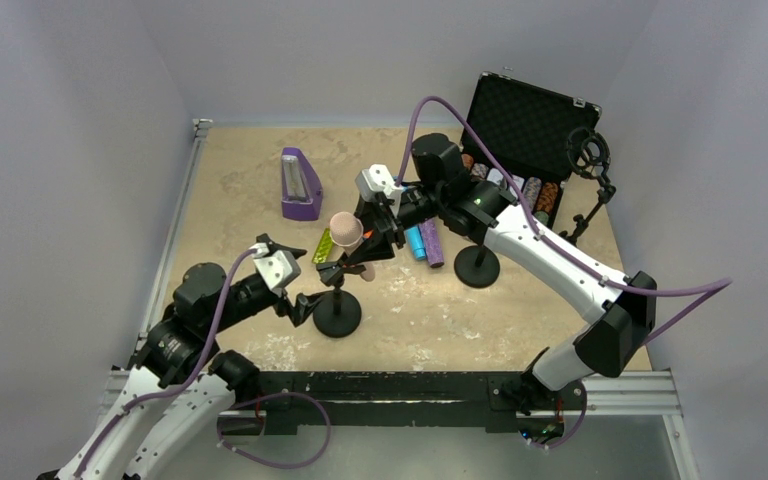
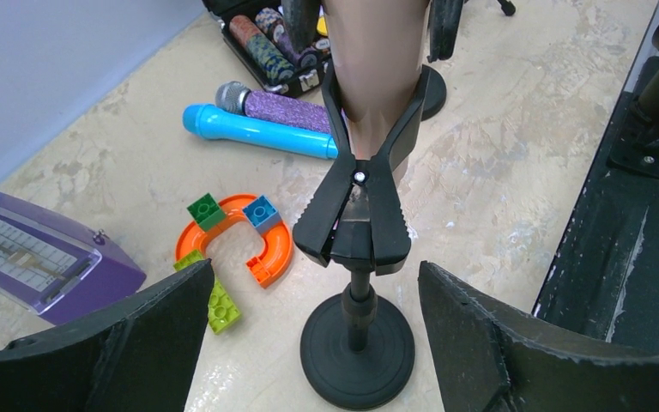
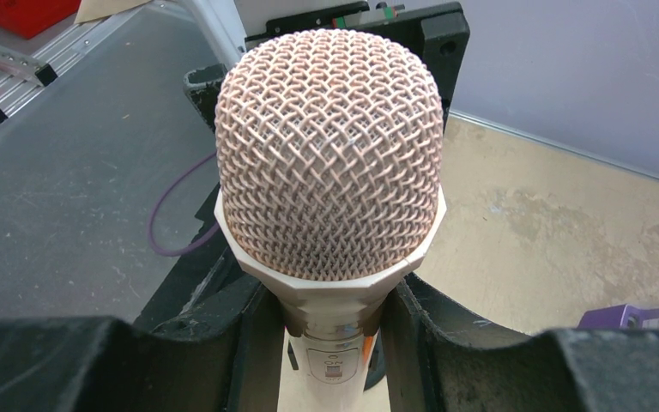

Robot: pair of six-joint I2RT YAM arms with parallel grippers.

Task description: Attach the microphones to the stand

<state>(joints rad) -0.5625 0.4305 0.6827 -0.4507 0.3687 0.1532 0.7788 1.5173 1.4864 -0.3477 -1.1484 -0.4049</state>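
Pink-beige microphone (image 3: 330, 154) in clip (image 2: 356, 215) of stand (image 2: 359, 348), pinched by right hand (image 3: 333, 343); left hand (image 2: 313, 279) spread either side of stand

Open surface (image 1: 420, 315) lies right of the clip stand (image 1: 337, 318) and toward the near edge. Left of it, toy bricks (image 2: 262, 215) and the metronome (image 1: 301, 187) narrow the path. Above and behind, the pink microphone (image 1: 346, 228), blue microphone (image 1: 415, 241), purple microphone (image 1: 432, 243) and a second stand (image 1: 477, 266) crowd it.
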